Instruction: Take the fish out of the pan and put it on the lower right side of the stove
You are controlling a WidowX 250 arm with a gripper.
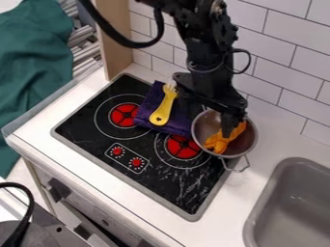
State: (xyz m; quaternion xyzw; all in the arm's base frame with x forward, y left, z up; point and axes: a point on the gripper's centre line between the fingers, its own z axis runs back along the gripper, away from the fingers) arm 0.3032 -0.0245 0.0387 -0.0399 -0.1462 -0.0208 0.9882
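Observation:
The black gripper [230,124] hangs down inside the metal pan [251,145], over the upper part of the orange fish [218,144]. It overlaps the fish's upper end, and I cannot tell whether it holds it. The fish lies in the pan, its lower end towards the pan's front left wall. The pan stands across the right edge of the black stove [169,182], beside the right red burner [183,147]. The lower right part of the stove top is bare black surface with pale scuffs.
A purple cloth [175,126] with a yellow utensil [163,109] on it lies between the burners, left of the pan. A grey sink [281,193] is at the lower right. Tiled wall [274,80] stands behind, and a wooden panel [116,41] rises at the stove's back left.

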